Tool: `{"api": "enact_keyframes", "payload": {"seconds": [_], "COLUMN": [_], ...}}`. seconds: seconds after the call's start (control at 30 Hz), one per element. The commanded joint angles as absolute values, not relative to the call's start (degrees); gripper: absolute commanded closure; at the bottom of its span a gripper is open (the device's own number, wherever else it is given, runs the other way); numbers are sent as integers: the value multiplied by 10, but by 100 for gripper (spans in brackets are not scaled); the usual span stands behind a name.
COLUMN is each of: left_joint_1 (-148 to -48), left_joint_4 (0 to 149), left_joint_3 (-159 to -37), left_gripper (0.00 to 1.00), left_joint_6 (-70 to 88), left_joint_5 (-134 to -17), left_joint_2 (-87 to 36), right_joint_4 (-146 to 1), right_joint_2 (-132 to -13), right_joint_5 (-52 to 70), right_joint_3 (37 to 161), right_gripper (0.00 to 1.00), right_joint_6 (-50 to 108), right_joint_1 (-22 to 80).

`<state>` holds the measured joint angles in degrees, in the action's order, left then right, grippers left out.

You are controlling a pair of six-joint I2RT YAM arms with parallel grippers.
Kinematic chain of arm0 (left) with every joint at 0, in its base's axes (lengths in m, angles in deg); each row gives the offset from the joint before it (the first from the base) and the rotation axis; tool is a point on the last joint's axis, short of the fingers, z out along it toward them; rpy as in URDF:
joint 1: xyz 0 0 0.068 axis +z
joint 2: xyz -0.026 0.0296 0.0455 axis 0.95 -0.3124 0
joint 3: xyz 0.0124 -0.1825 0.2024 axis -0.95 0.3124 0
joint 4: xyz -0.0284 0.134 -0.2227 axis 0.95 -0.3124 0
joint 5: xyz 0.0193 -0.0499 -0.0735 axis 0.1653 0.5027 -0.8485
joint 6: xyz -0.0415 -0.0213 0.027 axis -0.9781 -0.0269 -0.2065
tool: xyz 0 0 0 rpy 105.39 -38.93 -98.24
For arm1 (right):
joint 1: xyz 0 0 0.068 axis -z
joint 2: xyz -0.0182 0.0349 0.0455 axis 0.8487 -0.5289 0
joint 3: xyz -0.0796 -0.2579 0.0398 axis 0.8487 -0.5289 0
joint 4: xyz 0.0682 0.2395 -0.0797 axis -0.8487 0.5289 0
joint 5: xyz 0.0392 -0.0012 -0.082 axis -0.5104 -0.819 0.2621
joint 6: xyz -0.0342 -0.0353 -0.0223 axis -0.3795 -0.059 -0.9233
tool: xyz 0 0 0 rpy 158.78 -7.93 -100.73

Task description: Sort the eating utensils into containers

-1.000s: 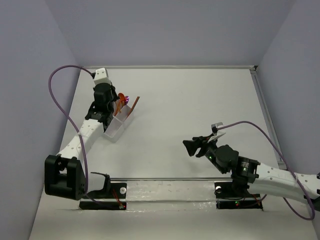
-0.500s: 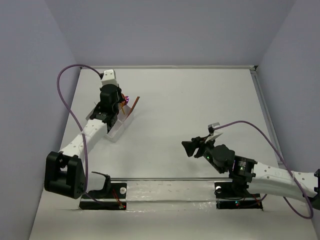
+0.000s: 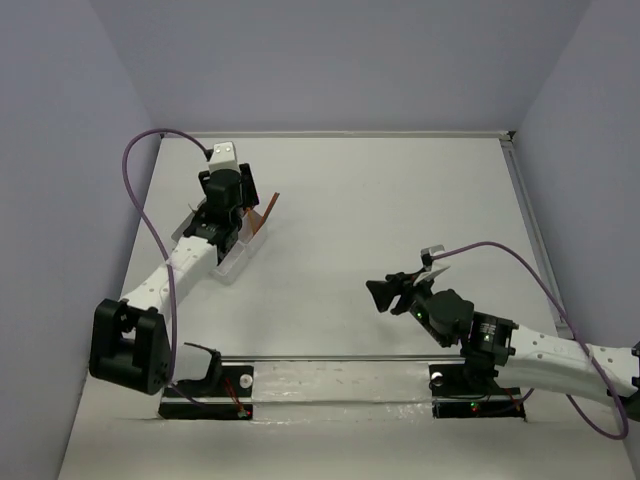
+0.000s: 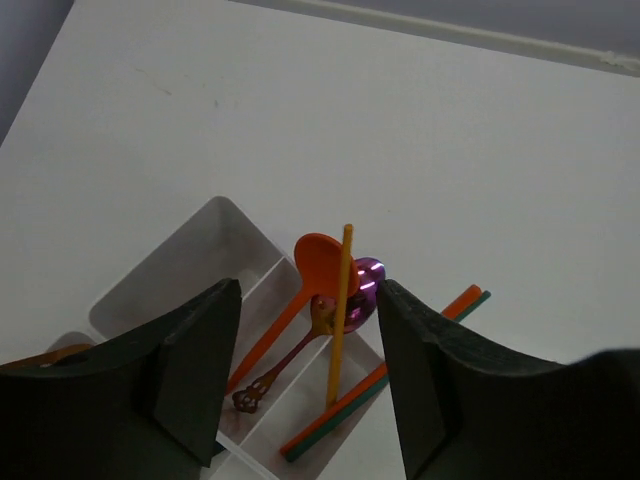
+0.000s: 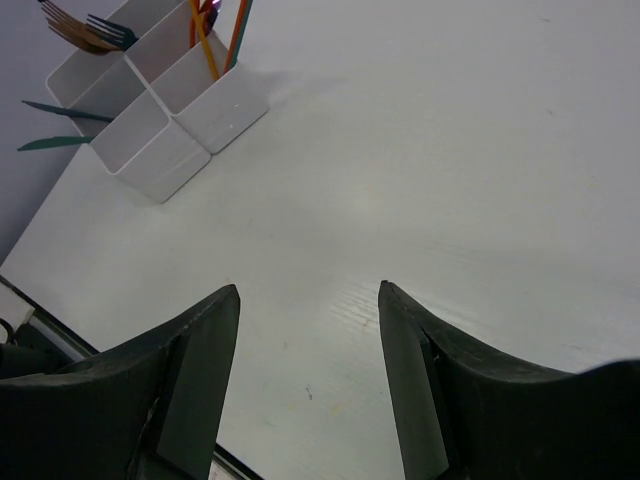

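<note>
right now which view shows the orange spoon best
Left wrist: the orange spoon sits in the tray, bowl and most of the handle plain. In the top view the left arm largely covers it; the right wrist shows the tray far off, spoon not discernible.

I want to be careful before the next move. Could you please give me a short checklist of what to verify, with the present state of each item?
1. Left gripper open and holding nothing: ok.
2. Yellow-orange stick apart from both fingers, lower end inside the tray: ok.
3. Orange and teal sticks fully inside the tray: not ok, their ends jut past its rim.
4. Right gripper open and empty, above bare table: ok.
5. No utensil left outside the tray: cannot tell; the left arm hides part of the table in the top view.
</note>
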<state>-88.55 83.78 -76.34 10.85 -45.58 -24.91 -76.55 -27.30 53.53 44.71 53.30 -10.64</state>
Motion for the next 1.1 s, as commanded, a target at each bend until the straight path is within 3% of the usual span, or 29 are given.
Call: {"api": "enact_keyframes", "payload": {"seconds": [0.0, 0.03, 0.07, 0.2, 0.27, 0.4, 0.43, 0.77, 1.07], "left_joint_1": [-916, -916, -924, -929, -929, -929, -929, -929, -929], "left_joint_4": [849, 846, 842, 835, 833, 819, 815, 732, 724], "left_joint_3": [-804, -811, -813, -812, -801, -780, -776, -720, -653], "left_gripper": [27, 25, 13, 8, 1, 1, 1, 1, 1], "left_joint_6": [90, 87, 82, 55, 45, 32, 31, 10, -1], "left_joint_5": [-465, -475, -487, -543, -557, -581, -583, -600, -628], "left_joint_2": [-191, -181, -157, -82, -31, 60, 78, 253, 341], "right_joint_4": [-765, -765, -764, -750, -731, -680, -677, -533, -559], "right_joint_2": [-267, -269, -272, -275, -272, -251, -246, -231, -188], "right_joint_5": [563, 563, 565, 578, 587, 607, 609, 625, 674], "right_joint_3": [449, 449, 452, 467, 478, 511, 517, 653, 629], "right_gripper": [36, 36, 36, 35, 24, 1, 0, 0, 0], "right_joint_6": [535, 535, 535, 533, 536, 524, 515, 472, 483], "right_joint_1": [-112, -112, -112, -112, -112, -112, -112, -112, -112]}}
